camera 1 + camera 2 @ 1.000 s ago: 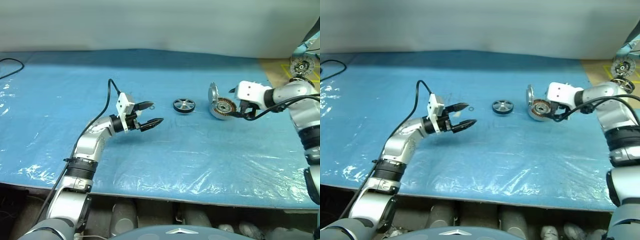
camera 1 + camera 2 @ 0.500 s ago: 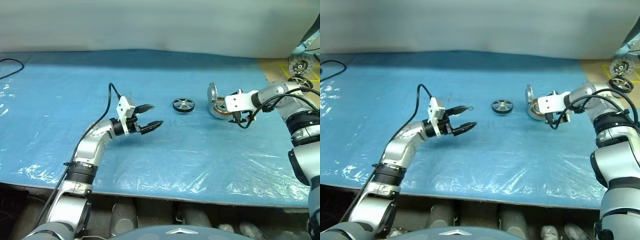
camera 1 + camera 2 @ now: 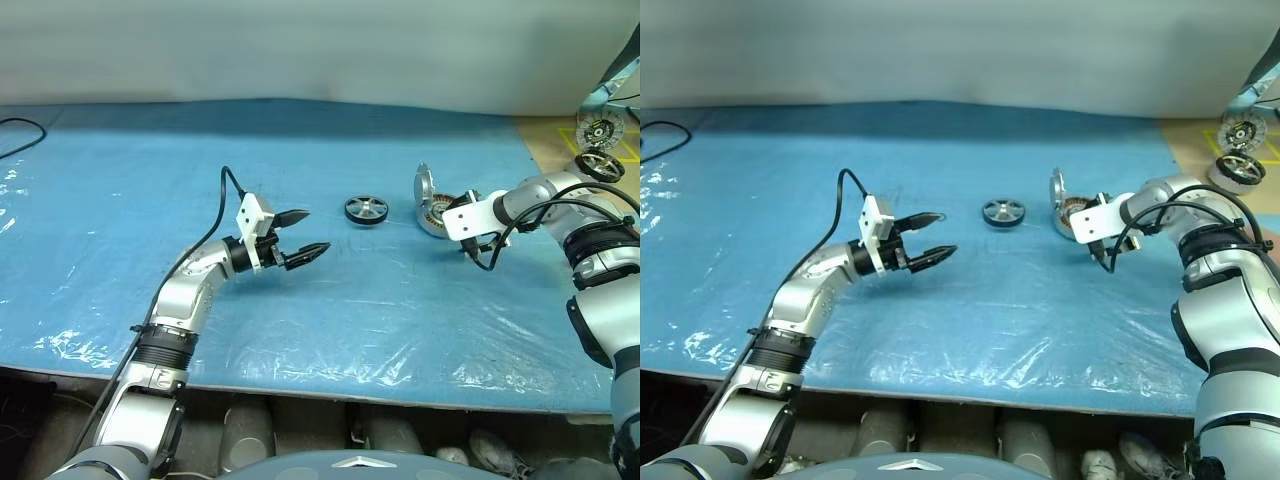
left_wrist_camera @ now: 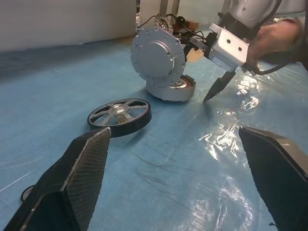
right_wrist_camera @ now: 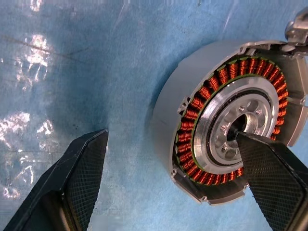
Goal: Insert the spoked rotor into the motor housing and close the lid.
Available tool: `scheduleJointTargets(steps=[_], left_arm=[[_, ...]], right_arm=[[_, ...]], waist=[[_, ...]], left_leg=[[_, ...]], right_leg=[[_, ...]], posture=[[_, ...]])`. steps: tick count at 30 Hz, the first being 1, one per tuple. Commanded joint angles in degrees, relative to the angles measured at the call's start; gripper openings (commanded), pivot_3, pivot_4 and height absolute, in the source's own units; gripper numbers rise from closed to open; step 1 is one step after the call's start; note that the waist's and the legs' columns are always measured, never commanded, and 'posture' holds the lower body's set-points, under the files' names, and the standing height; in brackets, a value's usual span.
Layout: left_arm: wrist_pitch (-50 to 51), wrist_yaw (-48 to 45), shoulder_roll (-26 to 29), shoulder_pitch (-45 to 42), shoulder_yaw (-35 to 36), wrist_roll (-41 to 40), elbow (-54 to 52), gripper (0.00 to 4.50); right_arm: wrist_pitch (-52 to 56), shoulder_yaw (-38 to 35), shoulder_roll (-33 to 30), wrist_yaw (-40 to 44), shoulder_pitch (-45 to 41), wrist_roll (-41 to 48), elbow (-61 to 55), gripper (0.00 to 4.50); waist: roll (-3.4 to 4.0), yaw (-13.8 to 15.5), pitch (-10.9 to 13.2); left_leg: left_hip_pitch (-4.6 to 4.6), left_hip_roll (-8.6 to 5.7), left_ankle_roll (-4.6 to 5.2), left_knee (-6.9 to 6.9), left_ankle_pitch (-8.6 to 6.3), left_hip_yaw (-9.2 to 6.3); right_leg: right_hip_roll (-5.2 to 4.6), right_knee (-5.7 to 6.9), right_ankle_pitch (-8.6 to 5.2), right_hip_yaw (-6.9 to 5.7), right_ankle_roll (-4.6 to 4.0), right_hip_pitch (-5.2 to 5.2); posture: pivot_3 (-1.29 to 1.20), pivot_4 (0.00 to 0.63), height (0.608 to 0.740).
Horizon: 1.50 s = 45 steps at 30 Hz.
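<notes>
Black fingers, left gripper (image 3: 302,236): spread wide with nothing between them, held level above the blue plastic sheet (image 3: 330,300) on the bench.
Ahead of the left gripper: the spoked rotor (image 3: 367,209) lay flat on the sheet, near but apart from the fingertips, untouched.
Past the rotor from the left gripper: the motor housing (image 4: 169,87), with its hinged lid (image 4: 157,53) standing upright on the side nearer the rotor.
Right gripper (image 5: 173,178): fingers spread wide, tilted downward beside the housing on the side away from the rotor; one finger (image 5: 269,168) sat over the housing's open face near the central hub, the other (image 5: 79,178) over bare sheet. I could not tell whether it touched the metal.
Copper windings (image 5: 207,91): exposed in a ring around the hub, directly under that finger.
Risk, windings: a downward push by the right gripper could scrape the copper, because the fingertip was aimed into the open can rather than at its wall.
Risk, lid: the upright lid stood between rotor and housing; a rotor carried straight across could knock it shut early.
Risk, rotor pick-up: the thin flat wheel on slick, wrinkled plastic would probably slide away from closing fingers.
Risk, housing: unheld, the light can might shift on the sheet when nudged.
Risk, arms: both grippers converging on the housing could collide.
</notes>
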Motion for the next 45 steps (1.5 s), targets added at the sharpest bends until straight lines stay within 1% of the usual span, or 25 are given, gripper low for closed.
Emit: scheduleJointTargets(steps=[1,4,13,17,20,23,26,30,34,39,45], left_arm=[[-0.4,0.01,0.27,-0.09,0.18,-0.18,-1.89,4.46],[-0.43,-0.04,0.17,-0.19,0.04,-0.12,-1.8,4.46],[-0.63,-0.27,0.37,-0.35,-0.06,0.08,-1.25,4.46],[-0.48,-0.31,0.2,-0.65,-0.04,-0.08,-1.18,4.46],[-0.64,-0.49,0.28,-0.83,0.05,-0.02,-0.77,4.46],[-0.73,-0.56,0.3,-0.99,0.08,0.04,-0.46,4.46],[-0.8,-0.53,0.07,-1.18,-0.03,0.07,-0.26,4.46],[-1.03,-0.49,-0.31,-1.43,-0.25,0.25,0.15,4.46],[-1.11,-0.39,-0.63,-1.39,-0.53,0.44,0.08,4.46],[-1.24,-0.16,-0.66,-0.9,-0.37,0.58,-0.17,4.46],[-1.47,0.34,-0.74,0.02,-0.33,0.83,-0.7,4.46]], right_arm=[[0.18,-0.28,0.02,-1.07,-0.4,-0.44,0.52,4.46],[0.09,-0.17,-0.1,-1.32,0.26,-0.58,0.61,4.46],[0.57,-3.11,-0.29,2.46,-0.04,3.52,-2.04,4.46],[0.26,-3.55,-0.24,2.31,-0.21,3.75,-2.83,4.46],[0.62,-5.83,1.21,4.45,-1.17,7.21,-5.02,4.46],[3.36,-8.5,3.57,5.7,-2.29,10.58,-6.33,4.46],[6.02,-9.43,6.06,3.29,-4.69,10.53,-5.13,4.46],[7.14,-7.27,8.51,-2.36,-7.59,7.15,-0.75,4.46],[13.21,-5.23,12.78,-11.56,-11.17,3.04,5.77,4.46],[19.19,-5.43,15.98,-12.98,-12.85,2.65,9.96,4.46],[26.55,-7.53,18.37,-13.63,-13.35,4.25,12.04,4.46]], waist=[[0.0,0.0,0.0],[0.0,0.0,0.0],[0.0,0.2,0.0],[0.01,0.1,0.01],[0.01,-0.21,0.01],[0.02,-0.75,0.01],[0.02,-1.2,0.01],[0.02,-1.2,0.01],[0.03,-1.23,0.02],[0.06,-1.24,0.03],[0.09,-1.23,0.06]], left_leg=[[0.0,0.0,0.0,0.0,0.0,0.0],[0.0,0.0,0.0,0.01,0.0,0.0],[-0.03,0.0,0.03,0.01,-0.02,0.0],[-0.07,0.0,0.04,0.01,-0.02,0.0],[-0.07,0.0,0.03,0.01,-0.02,0.02],[-0.06,0.01,0.04,0.01,-0.02,0.03],[-0.07,0.02,0.04,0.01,-0.02,0.02],[-0.15,0.01,0.04,0.01,-0.02,0.02],[-0.26,0.01,0.03,0.0,-0.02,0.02],[-0.59,0.01,0.03,0.0,-0.01,0.02],[-0.61,0.03,0.04,0.0,-0.01,0.02]], right_leg=[[0.0,0.0,0.0,0.0,0.0,0.0],[0.0,0.0,0.0,0.01,0.0,0.0],[-0.04,0.0,0.0,0.01,-0.01,0.0],[-0.02,0.0,0.0,0.01,-0.01,-0.06],[-0.02,0.01,0.0,0.02,-0.01,-0.09],[0.0,0.03,0.0,0.03,-0.01,-0.1],[0.0,0.07,0.0,0.03,-0.01,-0.12],[-0.02,0.07,0.0,0.03,-0.01,-0.2],[-0.01,0.04,-0.01,0.02,-0.03,-0.31],[-0.02,0.09,-0.01,0.02,-0.03,-0.67],[-0.01,0.19,-0.02,0.01,-0.07,-0.73]], posture=[[0.0,0.15,0.74],[0.0,0.15,0.74],[0.0,0.15,0.74],[0.0,0.15,0.74],[0.0,0.15,0.74],[0.0,0.15,0.74],[0.0,0.15,0.74],[0.0,0.15,0.74],[0.0,0.15,0.74],[0.0,0.15,0.74],[0.0,0.15,0.74]])
